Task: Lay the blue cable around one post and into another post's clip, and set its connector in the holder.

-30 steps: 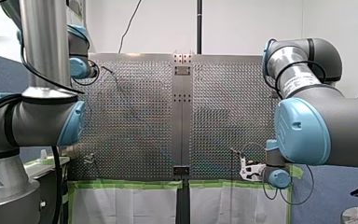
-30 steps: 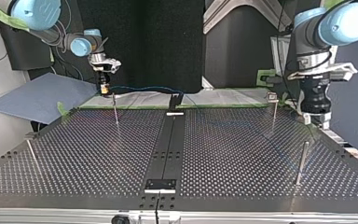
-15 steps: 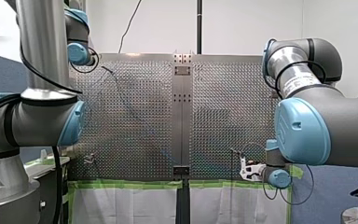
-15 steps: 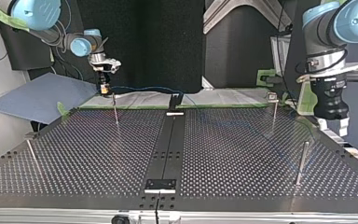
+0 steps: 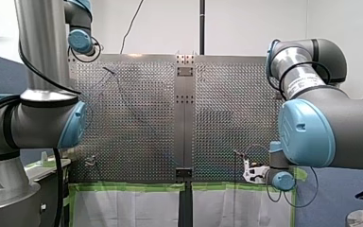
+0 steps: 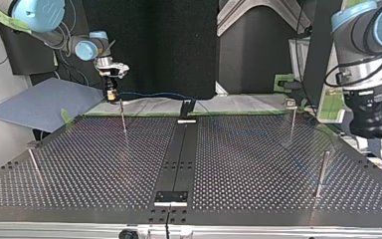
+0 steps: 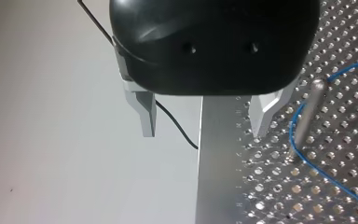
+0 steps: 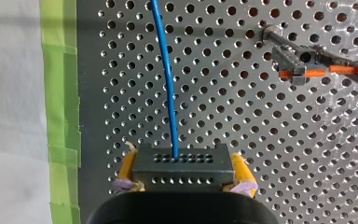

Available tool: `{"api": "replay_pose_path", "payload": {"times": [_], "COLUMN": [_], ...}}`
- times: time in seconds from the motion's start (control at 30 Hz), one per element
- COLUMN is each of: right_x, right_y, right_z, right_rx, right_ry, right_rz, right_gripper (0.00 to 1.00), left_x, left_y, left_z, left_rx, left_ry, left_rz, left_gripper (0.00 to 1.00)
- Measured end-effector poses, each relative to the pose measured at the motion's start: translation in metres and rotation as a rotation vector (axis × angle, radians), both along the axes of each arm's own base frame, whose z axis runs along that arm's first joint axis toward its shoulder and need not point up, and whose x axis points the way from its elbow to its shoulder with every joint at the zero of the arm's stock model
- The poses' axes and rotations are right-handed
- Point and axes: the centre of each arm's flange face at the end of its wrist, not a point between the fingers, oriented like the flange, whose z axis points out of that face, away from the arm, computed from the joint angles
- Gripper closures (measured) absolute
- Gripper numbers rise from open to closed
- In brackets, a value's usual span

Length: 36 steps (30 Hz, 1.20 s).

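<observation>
In the right wrist view my right gripper (image 8: pixel 182 184), with yellow pads, is shut on a dark grey connector (image 8: pixel 182 165). The blue cable (image 8: pixel 167 84) runs straight ahead from it over the perforated plate. A post with an orange-marked clip (image 8: pixel 307 65) stands ahead and to one side. In the top view this gripper (image 6: pixel 112 96) hangs by a thin post (image 6: pixel 123 118) at the far left, and the cable (image 6: pixel 154 93) stretches toward the black holder (image 6: pixel 186 107). My left gripper (image 7: pixel 205 123) is open and holds nothing, over the plate's edge beside a post (image 7: pixel 307 112) with cable (image 7: pixel 317 172) looped at its base.
Several thin posts stand on the plate, among them one (image 6: pixel 292 119) at the far right and one (image 6: pixel 322 172) at the near right in the top view. A second bracket (image 6: pixel 170 197) sits on the centre strip near the camera. Green tape (image 8: pixel 60 93) lines the plate's edge.
My left arm has swung away from the plate, toward the top view's right edge and nearer that camera, its jaws still open. My right arm has stayed put.
</observation>
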Motion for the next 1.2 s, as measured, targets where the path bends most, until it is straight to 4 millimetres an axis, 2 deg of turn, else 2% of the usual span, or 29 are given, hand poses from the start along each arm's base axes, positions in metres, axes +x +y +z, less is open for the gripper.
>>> {"api": "replay_pose_path", "payload": {"times": [0.2,0.83,1.2], "right_x": [0.0,0.0,0.0], "right_y": [0.0,0.0,0.0], "right_z": [0.0,0.0,0.0], "right_rx": [-0.001,0.003,0.002], "right_ry": [-0.008,-0.004,-0.004], "right_rz": [0.0,0.0,0.0], "right_gripper": [1.0,1.0,1.0], "left_x": [0.001,-0.006,-0.013], "left_y": [-0.008,-0.025,-0.029], "left_z": [0.01,-0.012,0.0], "left_rx": [0.044,0.147,0.145], "left_ry": [0.031,0.248,0.294], "left_rz": [-0.028,-0.011,-0.023], "left_gripper": [0.0,0.0,0.0]}}
